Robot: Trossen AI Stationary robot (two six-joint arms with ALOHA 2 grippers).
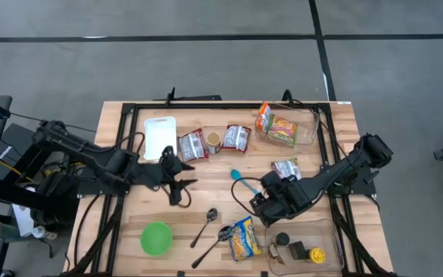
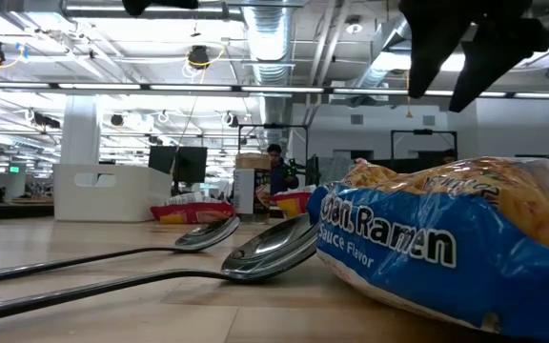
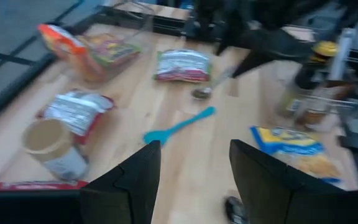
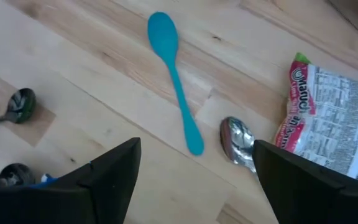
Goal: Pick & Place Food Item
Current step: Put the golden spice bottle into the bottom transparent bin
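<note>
A blue-and-yellow ramen packet [image 1: 244, 237] [image 2: 446, 238] lies flat near the table's front. A red-and-green food packet [image 1: 286, 168] [image 4: 331, 124] lies right of centre. Two more red packets [image 1: 192, 145] [image 1: 237, 137] flank a lidded jar [image 1: 213, 140] at the back. My right gripper [image 1: 261, 201] [image 4: 194, 180] hangs open above the bare wood between the ramen packet and a teal spoon [image 4: 174, 74], touching nothing. My left gripper [image 1: 177, 183] [image 3: 194, 174] stands open left of centre, above the table, with nothing between its fingers.
Two metal spoons [image 1: 206, 225] [image 1: 218, 238] lie beside the ramen packet, and a third spoon's bowl [image 4: 236, 142] rests by the red-and-green packet. A green bowl [image 1: 156, 237] sits front left, a white board [image 1: 160, 137] back left. Clear bins stand back right [image 1: 311, 127] and front right [image 1: 333, 238].
</note>
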